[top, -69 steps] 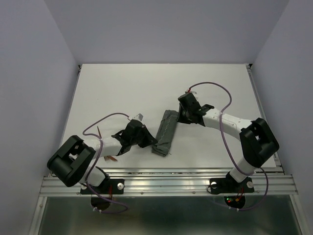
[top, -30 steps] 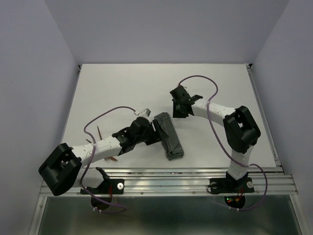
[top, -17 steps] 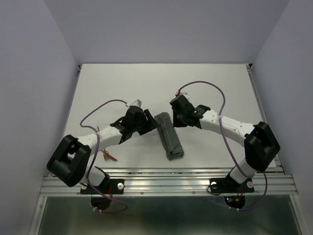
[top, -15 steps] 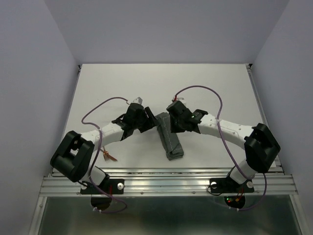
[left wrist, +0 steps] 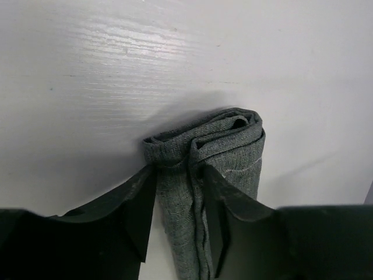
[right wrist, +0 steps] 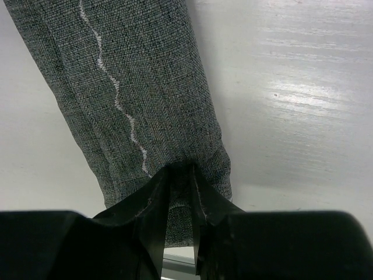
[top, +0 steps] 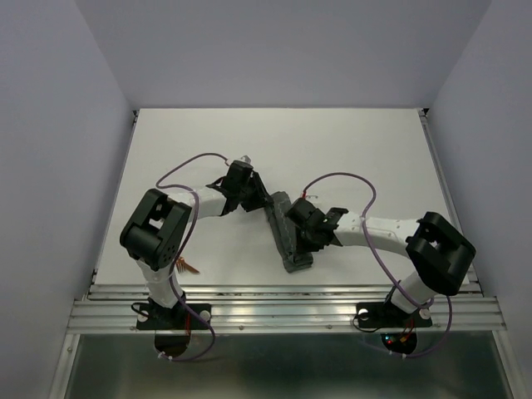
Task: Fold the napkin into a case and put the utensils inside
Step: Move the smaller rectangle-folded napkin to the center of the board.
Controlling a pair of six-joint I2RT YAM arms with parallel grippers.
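Grey-green cloth, the case point(top: 282, 219) lay as a narrow folded strip on the white table point(top: 208, 141), a pale stitch line point(right wrist: 116, 93) wandering down it. The left gripper point(left wrist: 178, 192) flanked its layered far end, grip uncertain. The right gripper point(right wrist: 180, 175) pinched a small fold by the near end, jaws almost together.

A white worktop point(top: 357, 141) (its surface faintly streaked under the light) sits enclosed by pale lavender walls point(top: 283, 50) on three sides, with a ribbed aluminium rail point(top: 283, 314) running along its near edge above a grey panel point(top: 283, 370).
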